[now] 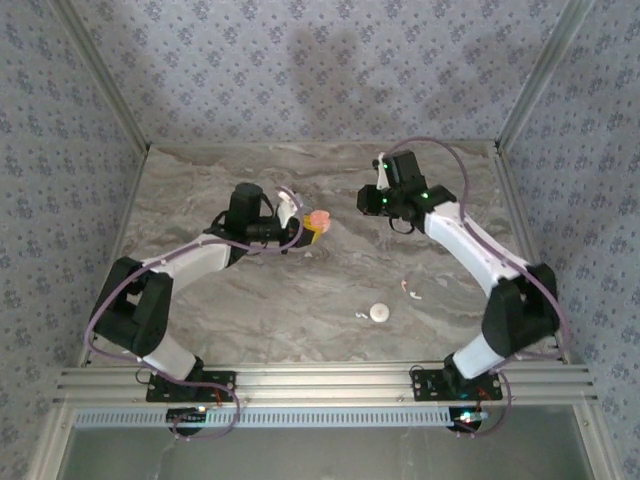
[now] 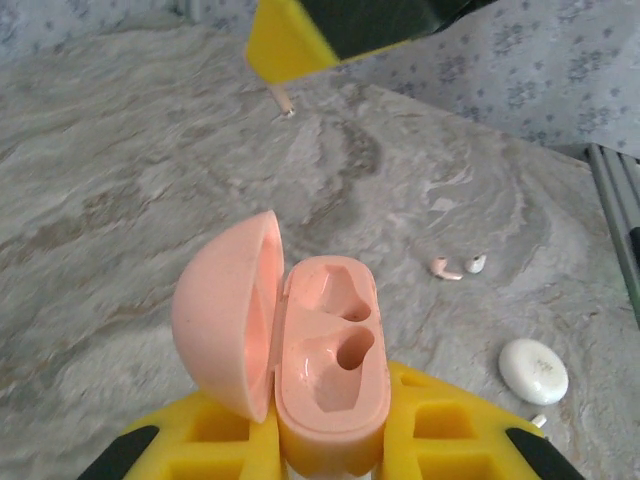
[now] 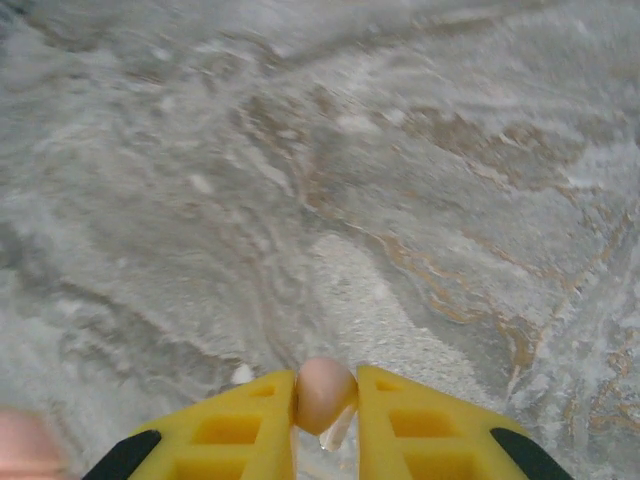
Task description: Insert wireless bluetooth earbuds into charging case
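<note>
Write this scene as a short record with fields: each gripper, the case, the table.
left gripper: shut on the pink case
pink case: lid open, both sockets empty
right gripper: shut on a pink earbud, above the table
table: two loose earbuds side by side, a white round disc near them

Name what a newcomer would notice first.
An open pink charging case, both sockets empty, sits in the jaws of the left gripper, at the middle of the table. Facing it, the right gripper pinches a pink earbud; a white round case and loose earbuds lie toward the near edge.
</note>
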Available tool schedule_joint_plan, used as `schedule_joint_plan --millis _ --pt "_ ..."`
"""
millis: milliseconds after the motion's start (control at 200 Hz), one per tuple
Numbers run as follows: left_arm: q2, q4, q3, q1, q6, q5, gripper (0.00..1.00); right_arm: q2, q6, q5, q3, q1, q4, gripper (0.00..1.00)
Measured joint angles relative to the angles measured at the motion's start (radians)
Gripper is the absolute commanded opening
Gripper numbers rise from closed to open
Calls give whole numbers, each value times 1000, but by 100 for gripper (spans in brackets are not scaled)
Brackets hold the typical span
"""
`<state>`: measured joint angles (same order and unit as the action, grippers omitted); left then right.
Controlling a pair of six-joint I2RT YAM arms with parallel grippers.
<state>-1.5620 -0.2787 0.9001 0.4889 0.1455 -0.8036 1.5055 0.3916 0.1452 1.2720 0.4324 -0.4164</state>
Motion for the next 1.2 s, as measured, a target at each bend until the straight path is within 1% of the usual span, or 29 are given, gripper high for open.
schedule_joint_plan --millis 220,360,460,605,700,1199 --pt "1 -39 1 77 46 31 19 -269 -58 5 -107 39 22 19" --pt "8 -60 2 121 95 77 19 -388 -64 3 -164 83 34 18" --pt "20 -85 2 142 117 110 19 -434 -64 -16 -183 128 40 18" --pt "36 -122 3 148 134 144 19 -442 -64 -59 -185 191 56 19" --pt "42 -130 3 148 135 157 19 -437 -64 -78 -194 212 65 19" --pt "70 -148 3 149 121 177 19 -313 -68 -78 -196 227 160 19"
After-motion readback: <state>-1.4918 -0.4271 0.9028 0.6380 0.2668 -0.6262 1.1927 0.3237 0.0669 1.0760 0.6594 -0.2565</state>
